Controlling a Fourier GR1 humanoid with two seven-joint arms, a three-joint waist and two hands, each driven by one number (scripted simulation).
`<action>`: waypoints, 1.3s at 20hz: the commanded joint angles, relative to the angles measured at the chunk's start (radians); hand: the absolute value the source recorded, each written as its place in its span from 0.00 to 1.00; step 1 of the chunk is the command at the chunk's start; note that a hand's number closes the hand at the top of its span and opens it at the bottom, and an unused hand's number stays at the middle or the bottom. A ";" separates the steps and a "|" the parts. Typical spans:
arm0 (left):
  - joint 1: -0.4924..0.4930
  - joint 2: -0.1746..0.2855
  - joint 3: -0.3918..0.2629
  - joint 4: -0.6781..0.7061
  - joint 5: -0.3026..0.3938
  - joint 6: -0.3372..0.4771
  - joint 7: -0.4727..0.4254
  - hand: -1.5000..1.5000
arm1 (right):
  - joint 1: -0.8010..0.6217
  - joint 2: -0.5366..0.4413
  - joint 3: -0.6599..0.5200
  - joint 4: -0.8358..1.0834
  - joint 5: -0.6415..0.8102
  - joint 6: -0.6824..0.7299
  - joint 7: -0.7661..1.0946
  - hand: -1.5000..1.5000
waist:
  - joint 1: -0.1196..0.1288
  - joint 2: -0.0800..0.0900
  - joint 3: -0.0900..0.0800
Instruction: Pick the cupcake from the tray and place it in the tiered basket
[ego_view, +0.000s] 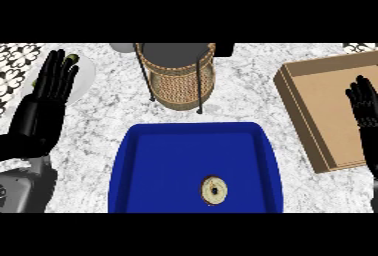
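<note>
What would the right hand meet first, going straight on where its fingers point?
Likely the far wall of the tan box: the open right hand shows over it, fingers aimed that way. Height is unclear; it may pass above.

The worktop (96, 130) is pale, grey-veined marble. A blue tray (193, 126) sits on it at the near middle. Beyond that, apart from it, stands a woven tiered basket (181, 82). A shallow tan box (295, 105) lies at the right, and a pale plate (88, 75) at the left.
</note>
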 joint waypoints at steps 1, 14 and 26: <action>0.037 -0.026 -0.031 0.029 -0.064 0.037 0.018 0.50 | -0.009 0.004 -0.025 0.009 -0.034 0.062 -0.035 1.00 | -0.001 0.001 -0.024; 0.385 -0.160 -0.148 0.231 -0.181 0.158 0.049 0.50 | 0.140 0.360 0.104 -0.170 0.050 -0.299 0.016 0.00 | -0.003 -0.002 -0.024; 0.348 -0.149 -0.127 0.258 -0.182 0.151 0.059 0.50 | 0.280 -0.096 0.342 -0.504 0.373 -0.028 0.592 0.00 | 0.001 -0.002 -0.032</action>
